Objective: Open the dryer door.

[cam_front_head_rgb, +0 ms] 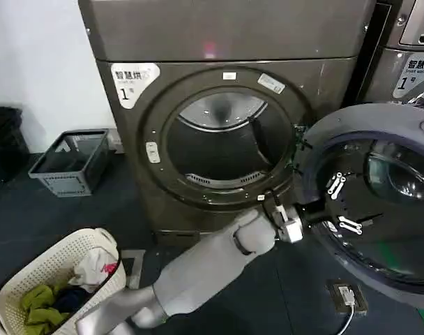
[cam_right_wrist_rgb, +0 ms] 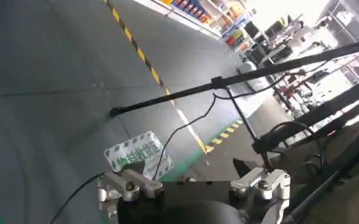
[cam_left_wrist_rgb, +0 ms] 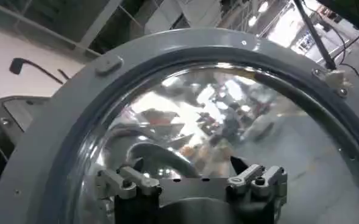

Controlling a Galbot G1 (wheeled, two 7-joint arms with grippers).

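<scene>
At the machine's right, dryer door (cam_front_head_rgb: 379, 209) hung swung wide, drum exposed. Left gripper (cam_front_head_rgb: 316, 216), fingers apart, sat vs its inner glass. Opening looked done; next: withdraw arm.

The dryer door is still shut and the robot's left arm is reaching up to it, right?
Not quite. The dryer door is swung wide open, as the head view shows; you can see into the drum. The left gripper is indeed reaching up to it.
</scene>
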